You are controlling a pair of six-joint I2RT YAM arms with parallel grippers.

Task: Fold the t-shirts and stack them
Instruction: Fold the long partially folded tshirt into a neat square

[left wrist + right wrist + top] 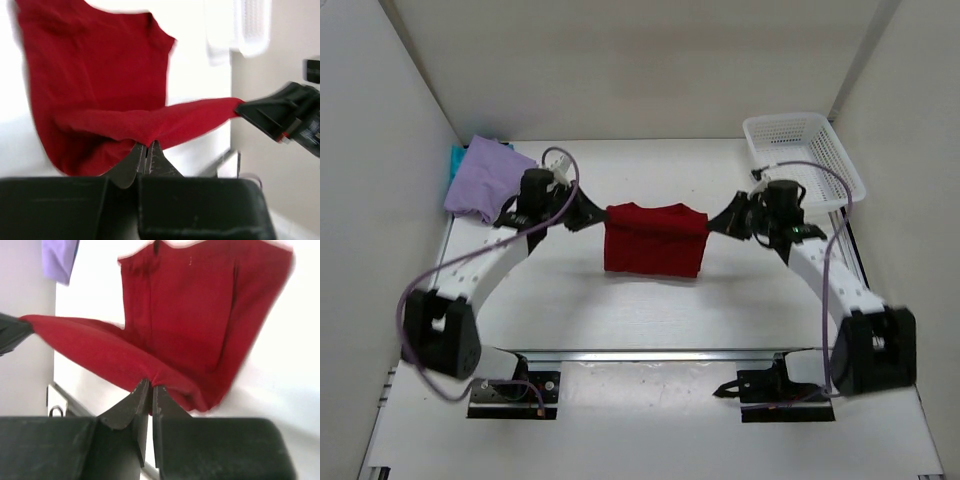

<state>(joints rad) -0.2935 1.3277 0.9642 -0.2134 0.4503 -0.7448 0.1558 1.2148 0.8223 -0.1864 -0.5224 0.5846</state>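
Deep red t-shirt (653, 240) at mid-counter, strung between the two arms. Its top edge is pulled taut and runs left to right, so the long axis lies across the counter. The rest of the cloth falls from that edge toward the near side. It reads as a rough rectangle, wider than it is deep. Cannot tell whether the lower edge rests on the counter (650, 325) or hangs just clear of it.

Left gripper (595, 215): fingers (132, 162) pinched tight on the left end of the taut edge, with cloth bunched at the tips. Right gripper (715, 222): fingers (127, 410) likewise closed on the right end, only a sliver of gap between them. Both point inward, facing each other along the shirt's axis.

Lavender purple t-shirt (485, 180) lies at the far left corner, rumpled. A strip of the teal t-shirt (456, 160) peeks out along its left side, underneath. Both are well apart from the red one.

White mesh basket (850, 168) sits at the far right corner, against the wall.

The counter is white and smooth, with a metal rail (650, 354) across its near side. Plain pale walls (620, 60) close in the left, right and back. Purple cables (825, 300) loop along both arms.
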